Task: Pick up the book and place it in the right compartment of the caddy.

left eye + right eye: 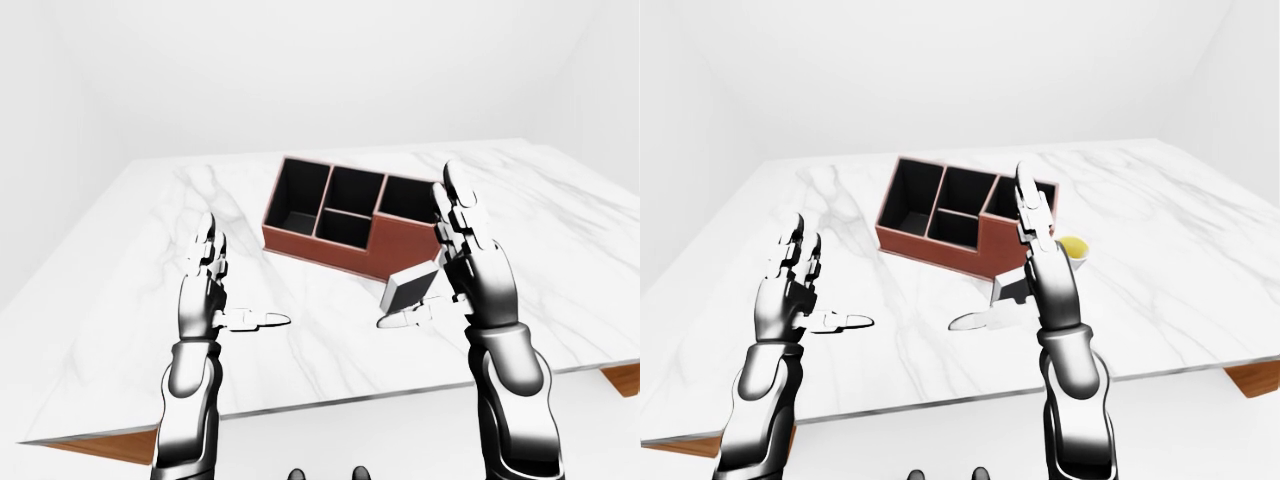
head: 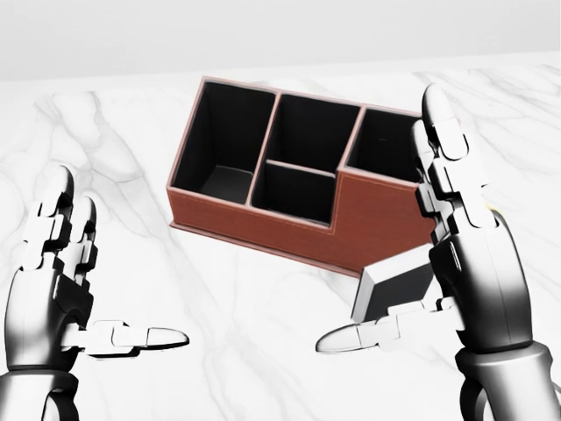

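Book (image 2: 394,291) lies beside caddy (image 2: 298,224), right hand (image 2: 469,263) spread alongside.

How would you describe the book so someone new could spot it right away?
On the white marble table stands a reddish-brown caddy with black compartments. Just below its tall right section, beside the open right hand, leans the book: small, dark-covered, pale-edged, the only tilted slab.

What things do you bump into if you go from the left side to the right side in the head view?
Left hand → caddy → book → right hand, all above the marble table. The book stands tilted just below the caddy's tall right end, beside the open right hand.
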### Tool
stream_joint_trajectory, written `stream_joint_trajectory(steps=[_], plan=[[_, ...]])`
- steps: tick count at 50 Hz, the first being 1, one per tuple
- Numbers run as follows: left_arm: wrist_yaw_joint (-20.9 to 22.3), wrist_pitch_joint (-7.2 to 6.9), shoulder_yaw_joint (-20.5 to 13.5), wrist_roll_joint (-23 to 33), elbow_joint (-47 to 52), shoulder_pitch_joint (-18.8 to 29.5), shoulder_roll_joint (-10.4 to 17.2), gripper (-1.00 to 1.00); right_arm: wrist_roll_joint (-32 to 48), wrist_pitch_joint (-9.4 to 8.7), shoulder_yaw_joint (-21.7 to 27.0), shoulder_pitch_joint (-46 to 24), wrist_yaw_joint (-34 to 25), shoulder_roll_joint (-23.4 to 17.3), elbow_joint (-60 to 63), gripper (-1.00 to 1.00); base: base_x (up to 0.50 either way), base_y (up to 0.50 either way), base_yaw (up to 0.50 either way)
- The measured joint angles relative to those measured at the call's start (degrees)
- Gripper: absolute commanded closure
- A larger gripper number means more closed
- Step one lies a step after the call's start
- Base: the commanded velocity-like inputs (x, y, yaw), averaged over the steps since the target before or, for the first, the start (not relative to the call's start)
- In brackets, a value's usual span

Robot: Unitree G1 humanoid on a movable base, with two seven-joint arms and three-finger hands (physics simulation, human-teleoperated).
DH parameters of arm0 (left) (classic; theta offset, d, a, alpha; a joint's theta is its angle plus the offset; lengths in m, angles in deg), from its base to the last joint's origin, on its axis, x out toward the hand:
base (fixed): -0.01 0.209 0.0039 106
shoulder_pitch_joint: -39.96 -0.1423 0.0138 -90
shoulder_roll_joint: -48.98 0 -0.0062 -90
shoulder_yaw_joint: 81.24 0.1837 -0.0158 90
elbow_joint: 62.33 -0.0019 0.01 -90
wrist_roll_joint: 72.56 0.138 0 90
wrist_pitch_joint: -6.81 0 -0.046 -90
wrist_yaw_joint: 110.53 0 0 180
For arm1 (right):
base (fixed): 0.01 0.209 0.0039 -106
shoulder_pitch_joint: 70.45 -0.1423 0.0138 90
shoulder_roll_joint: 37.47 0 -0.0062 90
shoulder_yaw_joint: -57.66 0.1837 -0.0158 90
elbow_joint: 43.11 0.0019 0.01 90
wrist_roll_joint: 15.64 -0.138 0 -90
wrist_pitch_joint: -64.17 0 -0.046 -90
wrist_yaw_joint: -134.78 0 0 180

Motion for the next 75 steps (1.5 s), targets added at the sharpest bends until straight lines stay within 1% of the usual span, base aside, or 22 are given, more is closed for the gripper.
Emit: stream_joint_trajectory(steps=[33,39,42,44,51,52,63,64,66,73,75], plan=[[-0.06,0.03,-0.03,0.06,-0.2,0.09,0.03,-1.0,0.5,0.0,-0.44,0.49,-0.43,0.12,0.47,-1.0,0.18,-0.02,0.0],[-0.03,0.05,-0.01,0.06,-0.24,0.1,0.03,-1.0,2.9,0.0,-1.19,1.19,-0.21,-0.14,-0.18,-1.0,0.0,0.0,0.0],[-0.02,0.01,-0.01,0.02,-0.21,0.08,0.02,-1.0,6.24,1.32,-1.77,1.93,0.15,-0.44,-0.87,-1.0,0.0,0.0,0.0],[-0.01,-0.05,-0.02,-0.01,-0.18,0.08,0.02,-1.0,8.98,2.67,-2.14,2.46,0.47,-0.55,-1.24,-1.0,0.0,0.0,0.0],[-0.01,-0.28,-0.06,-0.19,-0.03,0.07,0.01,-1.0,21.58,9.79,-3.39,4.68,2.34,-0.93,-2.75,-1.0,0.0,0.0,0.0],[-0.02,-0.33,-0.06,-0.23,0.0,0.08,0.0,-1.0,23.61,10.0,-3.64,5.1,2.65,-1.02,-2.88,-1.0,0.0,0.0,0.0],[0.14,-1.06,-0.08,-0.83,0.63,-0.03,-0.03,-1.0,47.2,10.0,-5.19,10.08,5.43,-2.14,-4.06,-1.0,0.0,0.0,0.0],[0.17,-1.13,-0.08,-0.9,0.71,-0.05,-0.04,-1.0,49.1,10.0,-5.29,10.44,5.5,-2.23,-4.06,-0.86,0.0,0.0,0.0],[0.26,-1.27,-0.05,-1.03,0.91,-0.14,-0.06,-1.0,53.1,10.0,-5.57,11.13,5.69,-2.48,-4.14,-0.76,0.0,0.0,0.0],[0.53,-1.86,0.0,-1.49,1.67,-0.4,-0.15,-1.0,64.85,10.0,-6.53,13.09,6.04,-3.41,-3.95,-0.69,0.0,0.0,0.0],[0.59,-2.04,0.01,-1.6,1.86,-0.46,-0.17,-1.0,67.33,10.0,-6.79,13.63,6.12,-3.63,-3.79,-0.63,0.0,0.0,0.0]])
